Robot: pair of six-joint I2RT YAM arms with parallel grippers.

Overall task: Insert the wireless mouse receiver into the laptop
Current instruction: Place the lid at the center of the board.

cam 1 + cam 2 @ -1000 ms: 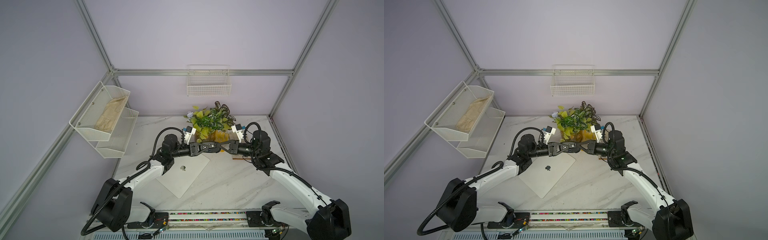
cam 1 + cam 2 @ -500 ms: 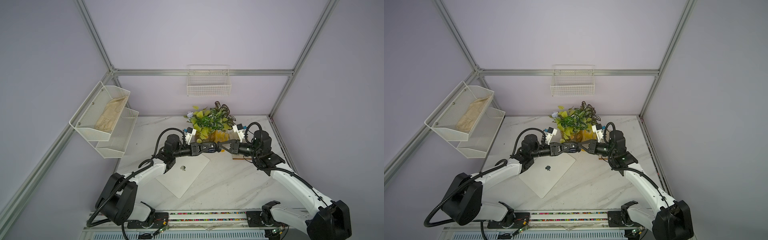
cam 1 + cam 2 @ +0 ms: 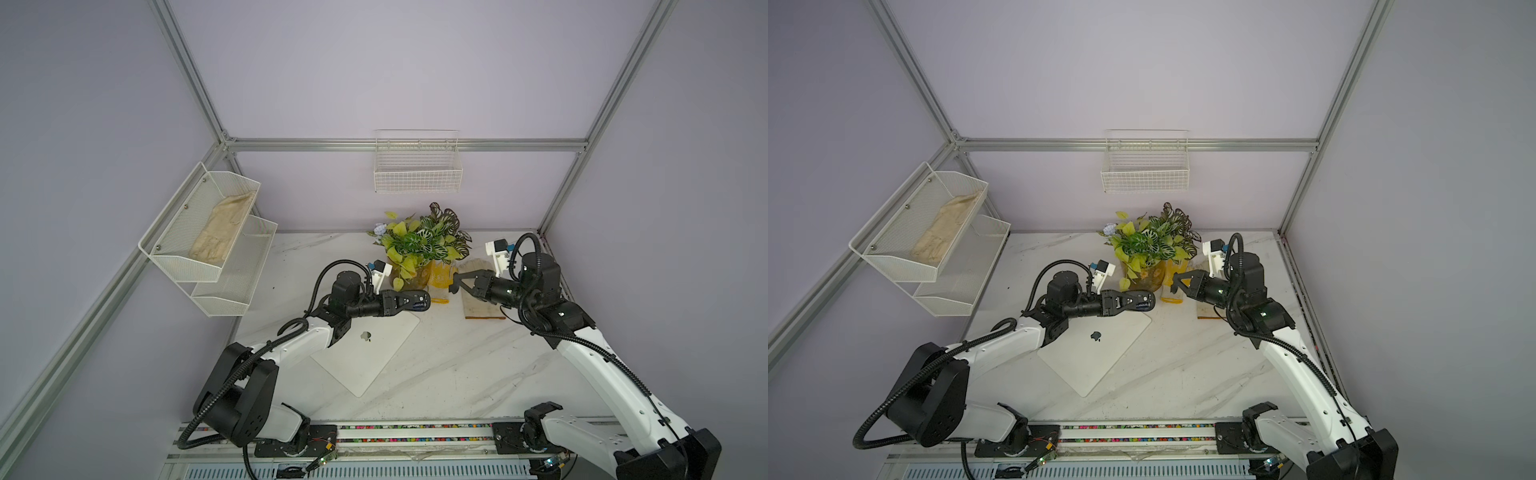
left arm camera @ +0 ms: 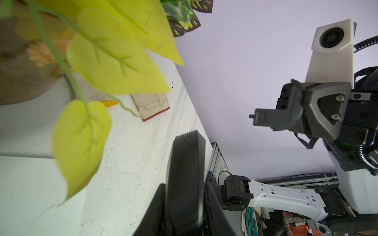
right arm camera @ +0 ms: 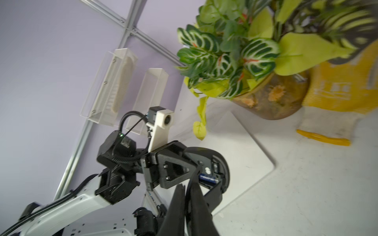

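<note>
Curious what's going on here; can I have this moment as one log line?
left tool: shut on black oval mouse near thin white-silver laptop | right tool: shut, clear of mouse, contents unclear

laptop (image 3: 365, 357) on table (image 3: 457, 374); plant (image 3: 419, 243) behind it; rack (image 3: 183, 266) on left wall (image 3: 83, 166).

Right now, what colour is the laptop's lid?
White-silver; the laptop shows best in a top view.
</note>
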